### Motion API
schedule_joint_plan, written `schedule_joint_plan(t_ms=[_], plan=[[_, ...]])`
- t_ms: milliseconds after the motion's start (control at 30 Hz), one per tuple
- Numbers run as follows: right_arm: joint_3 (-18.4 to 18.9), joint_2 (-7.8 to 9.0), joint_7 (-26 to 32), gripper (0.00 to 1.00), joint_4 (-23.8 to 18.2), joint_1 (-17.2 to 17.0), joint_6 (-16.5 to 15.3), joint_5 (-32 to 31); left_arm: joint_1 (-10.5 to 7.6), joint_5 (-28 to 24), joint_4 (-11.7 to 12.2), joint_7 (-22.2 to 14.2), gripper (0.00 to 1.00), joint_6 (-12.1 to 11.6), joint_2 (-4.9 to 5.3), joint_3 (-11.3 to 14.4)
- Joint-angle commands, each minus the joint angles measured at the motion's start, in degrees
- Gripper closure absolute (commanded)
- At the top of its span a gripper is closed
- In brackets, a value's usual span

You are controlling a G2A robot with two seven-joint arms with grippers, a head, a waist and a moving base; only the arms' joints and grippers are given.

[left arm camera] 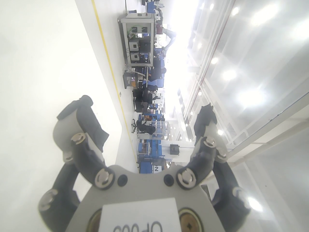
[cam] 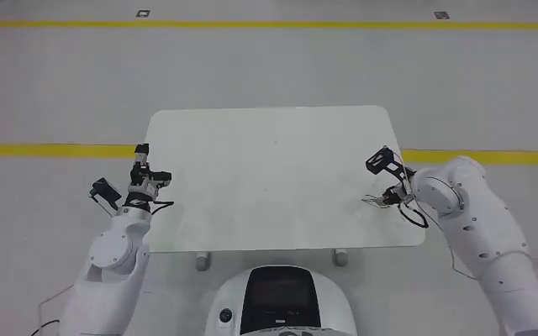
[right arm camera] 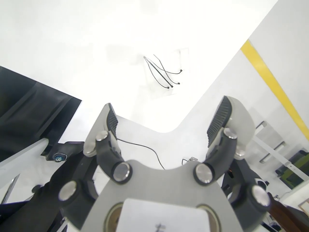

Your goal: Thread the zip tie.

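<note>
A small bunch of thin black zip ties (right arm camera: 161, 71) lies loose on the white table (right arm camera: 72, 25), close to its right edge. In the top view the zip ties (cam: 371, 202) sit just beside my right gripper (cam: 392, 196). My right gripper (right arm camera: 169, 108) hovers above the table, open, with nothing between its ribbed pads (right arm camera: 218, 118); the ties lie a little way ahead of it. My left gripper (cam: 143, 161) is at the table's left edge, far from the ties. The left gripper (left arm camera: 144, 107) is open and holds nothing, and points out toward the room.
The table (cam: 269, 168) is bare apart from the ties. Its rounded near-right corner (right arm camera: 169, 130) lies just under my right fingers. A thin black cable (right arm camera: 144, 147) runs past the right wrist. Yellow floor lines (cam: 269, 23) run beyond the table.
</note>
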Motion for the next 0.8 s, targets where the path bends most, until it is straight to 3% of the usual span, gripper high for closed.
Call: schedule_joint_plan(t_ms=[0,200,533,767], plan=[[0.1,-0.02,-0.1,0.00,-0.1,-0.1,0.0,-0.1,0.00,0.0,0.0,0.0,0.00,0.0,0.00,0.0],[-0.2,-0.05,-2.4,0.00,0.5,-0.5,0.1,-0.8,0.00,0.0,0.0,0.0,0.00,0.0,0.00,0.0],[-3.8,-0.64,-10.5,0.00,9.4,2.3,0.0,1.0,0.00,0.0,0.0,0.0,0.00,0.0,0.00,0.0],[-4.2,-0.61,-10.5,0.00,9.7,2.6,0.0,1.0,0.00,0.0,0.0,0.0,0.00,0.0,0.00,0.0]])
